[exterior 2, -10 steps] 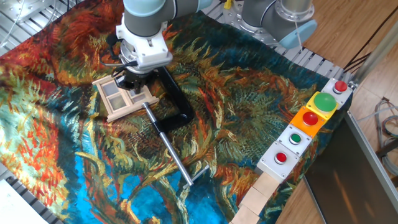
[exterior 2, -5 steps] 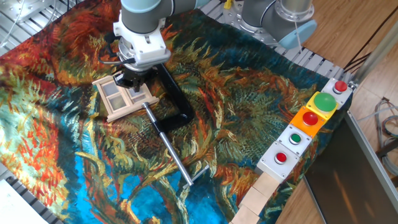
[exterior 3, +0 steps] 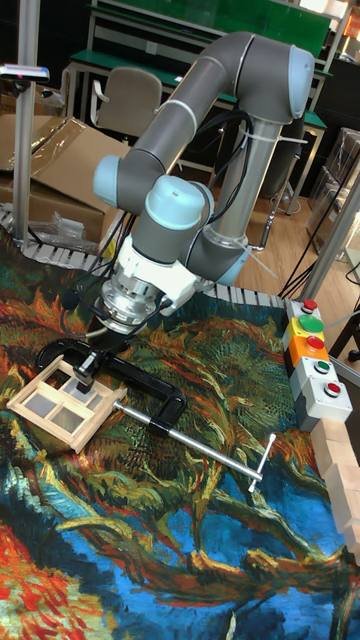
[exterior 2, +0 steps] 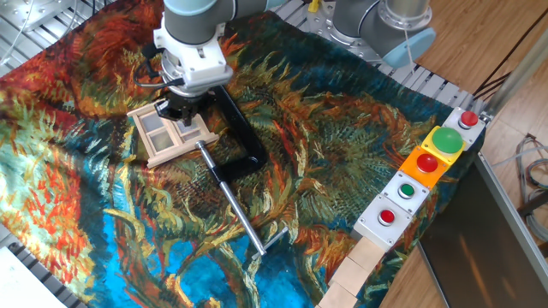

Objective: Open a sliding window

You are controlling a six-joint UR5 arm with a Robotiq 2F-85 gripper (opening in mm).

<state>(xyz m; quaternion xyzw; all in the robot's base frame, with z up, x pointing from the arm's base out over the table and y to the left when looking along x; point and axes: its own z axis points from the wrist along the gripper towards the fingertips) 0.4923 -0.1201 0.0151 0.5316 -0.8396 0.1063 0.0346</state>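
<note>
Sliding window, fixed view: one sliding window [exterior 2: 169, 133] upper left on the bench [exterior 2: 325, 162], beside one black clamp [exterior 2: 233, 137].
Gripper, fixed view: gripper [exterior 2: 181, 109] is at a pane inside the window's frame; finger spread cannot be told.
Tall fixed view: window [exterior 3: 62, 393] left of centre; gripper [exterior 3: 86, 370] fingers close together at its upper right pane.
Buttons: five.

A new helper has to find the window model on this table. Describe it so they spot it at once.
Start at the colourful patterned cloth and follow the robot arm down to its gripper. Under the gripper lies the window: a small pale wooden frame, roughly square, with panes split by cross bars. Beside it lies the clamp, which is black metal with a long steel screw, not wood.
</note>
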